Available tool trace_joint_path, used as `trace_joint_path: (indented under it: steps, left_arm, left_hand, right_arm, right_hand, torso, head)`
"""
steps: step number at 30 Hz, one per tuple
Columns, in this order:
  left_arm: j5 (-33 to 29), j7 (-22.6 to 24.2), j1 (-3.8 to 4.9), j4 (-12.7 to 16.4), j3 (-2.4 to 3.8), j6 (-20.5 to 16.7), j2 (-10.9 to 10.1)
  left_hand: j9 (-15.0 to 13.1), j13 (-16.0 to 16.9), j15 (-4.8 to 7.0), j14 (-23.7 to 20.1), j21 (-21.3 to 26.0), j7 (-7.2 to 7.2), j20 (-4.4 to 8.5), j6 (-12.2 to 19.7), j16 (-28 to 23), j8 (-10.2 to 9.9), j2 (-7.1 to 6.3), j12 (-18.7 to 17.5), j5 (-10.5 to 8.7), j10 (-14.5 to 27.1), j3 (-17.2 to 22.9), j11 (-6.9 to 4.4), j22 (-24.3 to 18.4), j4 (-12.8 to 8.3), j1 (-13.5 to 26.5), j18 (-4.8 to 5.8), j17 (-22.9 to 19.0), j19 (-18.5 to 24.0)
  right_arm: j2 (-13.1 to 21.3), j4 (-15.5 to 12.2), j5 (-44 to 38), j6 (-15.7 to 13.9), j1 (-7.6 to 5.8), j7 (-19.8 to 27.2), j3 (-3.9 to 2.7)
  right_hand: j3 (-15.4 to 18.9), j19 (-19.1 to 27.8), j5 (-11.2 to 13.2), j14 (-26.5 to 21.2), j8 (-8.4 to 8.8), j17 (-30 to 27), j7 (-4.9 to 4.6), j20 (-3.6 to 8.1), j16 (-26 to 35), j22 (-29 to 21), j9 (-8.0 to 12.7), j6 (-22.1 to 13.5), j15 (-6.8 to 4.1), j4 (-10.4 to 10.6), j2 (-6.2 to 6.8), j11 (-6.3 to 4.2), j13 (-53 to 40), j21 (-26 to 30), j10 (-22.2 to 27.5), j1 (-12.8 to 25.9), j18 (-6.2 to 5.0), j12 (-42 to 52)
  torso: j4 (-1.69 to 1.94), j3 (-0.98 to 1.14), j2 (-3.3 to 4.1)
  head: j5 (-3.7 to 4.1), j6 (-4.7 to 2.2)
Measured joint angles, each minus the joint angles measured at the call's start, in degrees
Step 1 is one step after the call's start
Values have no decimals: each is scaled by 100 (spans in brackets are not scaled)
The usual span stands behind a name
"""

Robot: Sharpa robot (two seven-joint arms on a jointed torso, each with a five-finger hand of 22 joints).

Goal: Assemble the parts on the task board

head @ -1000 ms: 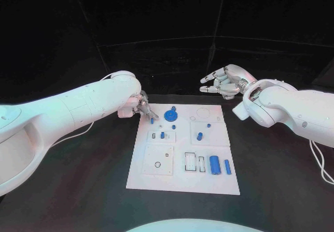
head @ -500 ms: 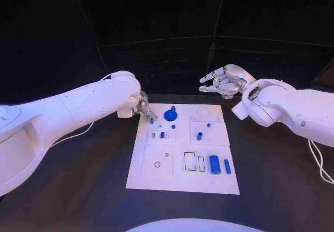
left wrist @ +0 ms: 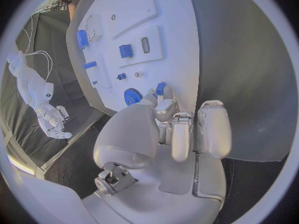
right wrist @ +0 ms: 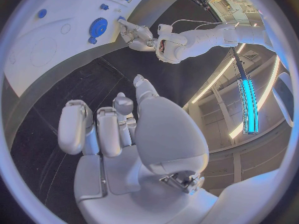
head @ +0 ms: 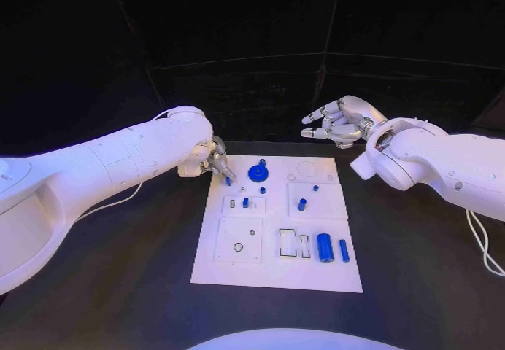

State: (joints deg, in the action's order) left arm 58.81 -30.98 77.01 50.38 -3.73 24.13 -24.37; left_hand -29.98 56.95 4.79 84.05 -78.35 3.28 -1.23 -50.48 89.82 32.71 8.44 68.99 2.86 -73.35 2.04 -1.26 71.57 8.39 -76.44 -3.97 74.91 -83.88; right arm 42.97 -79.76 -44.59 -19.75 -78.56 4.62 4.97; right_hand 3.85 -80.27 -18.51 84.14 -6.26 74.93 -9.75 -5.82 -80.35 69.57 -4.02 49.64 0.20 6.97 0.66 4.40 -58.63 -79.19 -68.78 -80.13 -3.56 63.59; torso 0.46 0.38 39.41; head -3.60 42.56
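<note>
My left robot hand (head: 216, 162) is down at the board's (head: 276, 277) far left corner, fingers bunched together, and there's a small blue peg (head: 228, 180) right at the fingertips. In the left wrist view the thumb and one finger (left wrist: 164, 109) pinch that peg (left wrist: 161, 88), with the other fingers (left wrist: 214, 129) curled alongside and holding nothing. Whether the peg's lower end is touching the board, I cannot tell.

Just beside the peg sits the blue gear (head: 257, 173), round and toothed, near the board's far edge, with a small blue knob at its far side. Nearer to me on the board there's a blue block (head: 245, 203) in the small oblong plate at the left, a tiny blue pin (head: 262, 191) between the plates, and a blue stub (head: 301, 205) standing in the right square plate. Closer still, a fat blue cylinder (head: 325, 249) and a thinner blue rod (head: 344, 251) lie side by side, just right of an open rectangular slot.

My right robot hand (head: 337, 120) is up off the black surface (head: 126, 277), beyond the board's far right corner and well apart from it. Its fingers are spread loosely and it has hold of nothing; the right wrist view shows the palm and fingers (right wrist: 77, 127) bare, with the board and gear (right wrist: 97, 27) off in the distance.
</note>
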Motion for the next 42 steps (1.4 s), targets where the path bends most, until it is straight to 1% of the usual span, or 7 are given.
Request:
trace_joint_path:
  steps: [3, 11, 13, 15, 25, 33, 42]
  left_arm:
    - [-1, 65, 2, 6, 1, 9, -12]
    - [-64, 213, -6, 93, -2, -19, -131]
    - [-101, 245, -8, 161, -3, -53, -191]
    - [-135, 266, -8, 238, -3, -90, -253]
    - [-412, 284, 4, 1058, -1, -429, -814]
    - [-454, 291, -3, 1838, -9, -889, -1237]
    - [-336, 343, -27, 2091, -22, -1306, -1407]
  left_hand:
    - [29, -7, 0, 0, 0, -10, 0, -10, 0, -36, 43, -5, -21, 17, 234, -15, -5, -150, -177, 0, 0, 0]
    - [20, -53, 0, 0, 25, -12, 0, -12, 0, 135, 42, -69, -44, 26, 485, -5, -23, 100, -240, 0, 0, 0]
    - [-133, -58, 0, 0, 46, -26, 0, 2, 0, 199, -29, -69, -44, 26, 591, -4, -28, 155, -168, 0, 0, 0]
    - [-180, -78, 0, 0, 46, -34, 0, 9, 0, 259, -192, -69, -44, 25, 1086, -4, -28, -61, 18, 0, 0, 0]
    - [-269, -87, 0, 0, 46, -55, 0, 30, 0, 354, -461, -93, -44, -8, 1708, -36, -28, -115, 315, 0, 0, 0]
    - [-301, -142, 0, 0, 46, -54, 0, 31, 0, 393, -548, -120, -45, -8, 1889, -36, -9, -145, 404, 0, 0, 0]
    - [-324, -304, 0, 0, 46, -77, 0, 56, 0, 403, -764, -256, -37, -4, 2019, -39, 8, -229, 408, 1, 0, 0]
  right_arm:
    - [-2, 13, 0, 0, 0, 0, 0]
    - [1, 26, 0, 0, 0, 1, 0]
    - [2, 29, 0, 0, 0, 1, 0]
    - [3, 31, 0, 0, 0, 1, 0]
    - [19, 42, 1, 0, 0, -1, 0]
    - [50, 46, 1, 0, 0, -3, 0]
    - [57, 46, 1, 0, 0, -3, 0]
  right_hand:
    - [0, 0, 0, 0, 0, 0, 0, 0, 2, 0, 0, 0, 0, 0, 0, 0, 0, 0, 0, 0, 0, 0]
    - [0, 0, 0, 0, 0, -1, 0, 0, 2, 0, 0, 0, 0, 0, 0, 0, -1, 0, 0, 0, 0, 0]
    - [0, 0, 0, 0, 0, -1, 0, 0, 2, 0, 0, 0, 0, 0, 0, 0, -1, 0, 0, 0, 0, 0]
    - [0, 0, 0, 0, 0, -1, 0, 0, 2, 0, 0, 0, 0, 0, 0, 0, -1, 0, 0, 0, 0, 0]
    - [0, 0, 0, 0, 0, -1, 0, 0, 1, 0, 0, 0, 0, 0, 0, 0, -1, 16, 0, 0, 0, 0]
    - [0, 0, 0, 0, 0, -1, 0, 0, 1, 0, 0, 0, 0, 0, 0, 0, -1, 22, 0, 0, 0, 0]
    - [0, 0, 0, 0, 0, -2, 0, 0, 0, -1, 0, 0, 0, 0, 0, 0, -1, 22, 0, 0, 0, 0]
  torso:
    - [0, 0, 0]
    - [0, 1, 1]
    - [0, 1, 1]
    - [0, 1, -1]
    - [8, 4, -8]
    - [11, -3, -9]
    - [14, -2, -13]
  head:
    - [14, 1]
    - [29, 15]
    - [30, 20]
    - [27, 21]
    - [13, 14]
    - [4, -2]
    - [-31, -2]
